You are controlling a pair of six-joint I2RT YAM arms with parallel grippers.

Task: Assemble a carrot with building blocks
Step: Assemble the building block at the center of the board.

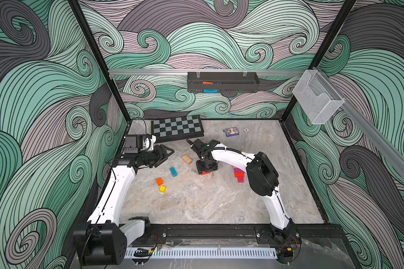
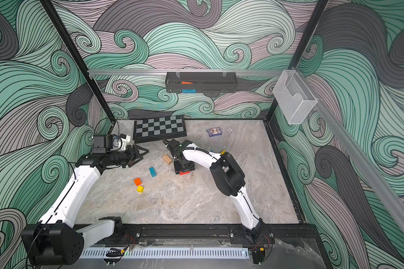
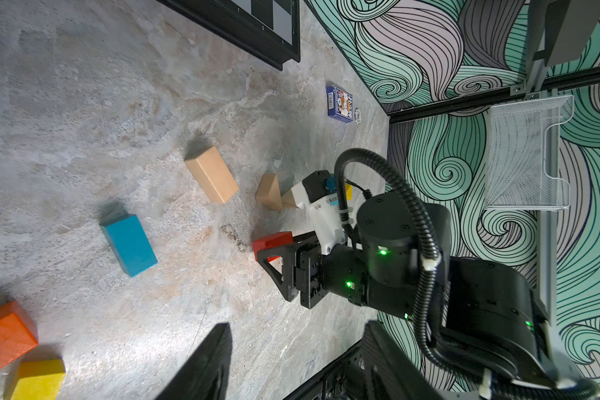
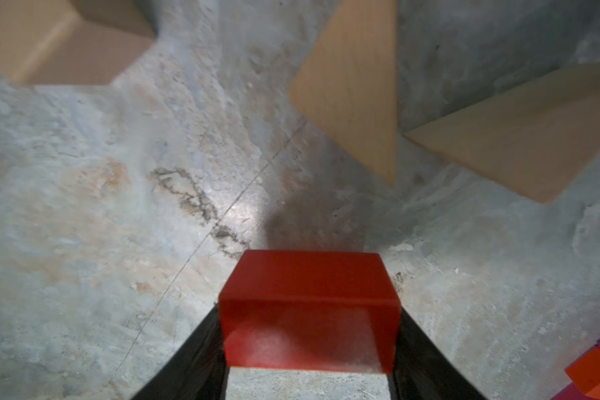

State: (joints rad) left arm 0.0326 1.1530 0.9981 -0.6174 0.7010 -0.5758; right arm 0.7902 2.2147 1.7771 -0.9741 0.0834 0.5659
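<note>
My right gripper (image 4: pixel 309 311) is shut on a red block (image 4: pixel 309 298), one black finger on each side; it hangs low over the marble table near the middle (image 1: pixel 205 173). Just beyond it lie two tan wedges (image 4: pixel 354 86) (image 4: pixel 520 138). A tan bar (image 1: pixel 187 159), a teal bar (image 1: pixel 173 171), an orange cube (image 1: pixel 159 181) and a yellow cube (image 1: pixel 162 188) lie to its left. A pink, orange and red cluster (image 1: pixel 238 173) sits half hidden behind the right arm. My left gripper (image 1: pixel 167 152) hovers open at the left, holding nothing (image 3: pixel 298 363).
A grey-black chequered board (image 1: pixel 177 128) lies at the back left and a small blue card box (image 1: pixel 231 131) at the back right. A black wall tray (image 1: pixel 243 81) holds an orange and a teal block. A wire basket (image 1: pixel 317 97) hangs on the right rail.
</note>
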